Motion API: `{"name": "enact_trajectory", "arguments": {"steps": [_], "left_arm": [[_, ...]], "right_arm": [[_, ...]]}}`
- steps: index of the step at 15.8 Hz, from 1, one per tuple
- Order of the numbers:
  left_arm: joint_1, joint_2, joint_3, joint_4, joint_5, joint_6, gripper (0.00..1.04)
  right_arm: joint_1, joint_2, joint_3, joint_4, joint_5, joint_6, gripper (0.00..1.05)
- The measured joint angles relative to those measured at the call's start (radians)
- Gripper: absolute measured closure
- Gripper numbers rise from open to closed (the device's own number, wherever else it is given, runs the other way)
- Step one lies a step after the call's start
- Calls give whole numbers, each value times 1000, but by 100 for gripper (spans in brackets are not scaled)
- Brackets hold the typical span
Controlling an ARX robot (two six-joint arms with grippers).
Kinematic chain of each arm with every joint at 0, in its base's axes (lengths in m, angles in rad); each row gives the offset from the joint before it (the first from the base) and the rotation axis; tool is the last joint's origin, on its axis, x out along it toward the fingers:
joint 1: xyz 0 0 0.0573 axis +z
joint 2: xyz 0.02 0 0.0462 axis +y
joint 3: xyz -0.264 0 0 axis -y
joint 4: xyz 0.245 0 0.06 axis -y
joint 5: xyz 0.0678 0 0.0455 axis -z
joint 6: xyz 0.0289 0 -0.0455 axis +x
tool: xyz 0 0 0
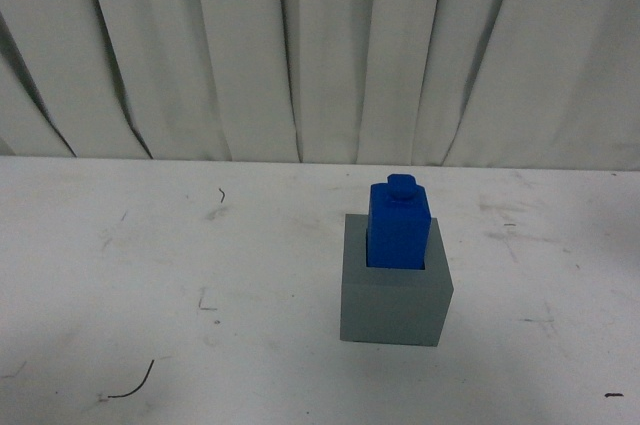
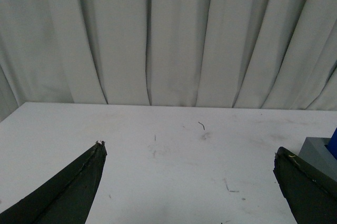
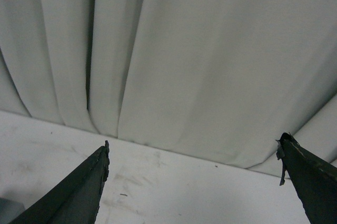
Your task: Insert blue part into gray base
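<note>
Blue part (image 1: 398, 227) stands upright in the recess of the gray base (image 1: 394, 297) on the white table (image 1: 200, 275), its upper half and stud showing above the rim. Both the left gripper (image 2: 189, 158) and the right gripper (image 3: 192, 153) have their fingers spread wide, holding and touching nothing.
</note>
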Motion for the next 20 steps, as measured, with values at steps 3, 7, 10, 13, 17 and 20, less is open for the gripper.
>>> {"name": "enact_trajectory", "arguments": {"steps": [3,7,10,13,17,20], "left_arm": [[0,0,0,0,0,0,7],[0,0,0,0,0,0,7],[0,0,0,0,0,0,7],[0,0,0,0,0,0,7],[0,0,0,0,0,0,7],[0,0,0,0,0,0,7]], "right_arm": [[-43,-238,-213,-8,66,196,39],[-85,-716,-426,-272,28,249,85],[-28,-831,-487,-284,77,253,103],[97,-897,-528,-309,180,256,103],[89,-979,-569,-354,199,256,103],[89,-1027,-591,-366,199,256,103]]}}
